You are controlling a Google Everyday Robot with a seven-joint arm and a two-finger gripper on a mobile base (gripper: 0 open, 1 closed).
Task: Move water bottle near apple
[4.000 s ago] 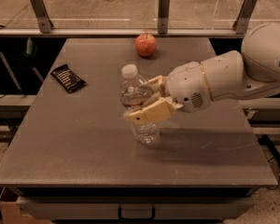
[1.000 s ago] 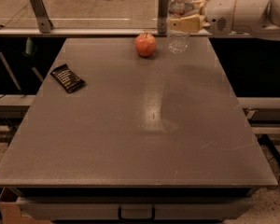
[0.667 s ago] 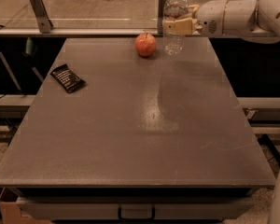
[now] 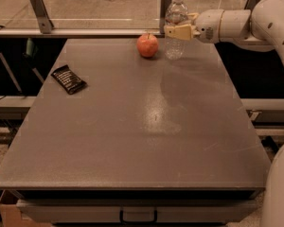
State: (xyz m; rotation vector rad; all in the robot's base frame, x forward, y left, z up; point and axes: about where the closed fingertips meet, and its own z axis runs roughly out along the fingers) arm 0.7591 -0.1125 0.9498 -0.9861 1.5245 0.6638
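The water bottle (image 4: pixel 174 44), clear ribbed plastic with a white cap, stands upright at the far edge of the grey table (image 4: pixel 132 126), just right of the apple. The red-orange apple (image 4: pixel 147 45) sits a small gap to the bottle's left. My gripper (image 4: pixel 179 27) reaches in from the right and is shut on the bottle's upper body, its tan fingers (image 4: pixel 178 31) on either side of it. The bottle's base looks to be on or just above the tabletop.
A dark snack packet (image 4: pixel 68 79) lies at the table's left side. Metal rail posts (image 4: pixel 39 8) stand behind the table's far edge. My white arm (image 4: pixel 255 22) spans the far right corner.
The gripper has carried the bottle from the table's middle to the far edge, then a little left and down, so it is now beside the apple.
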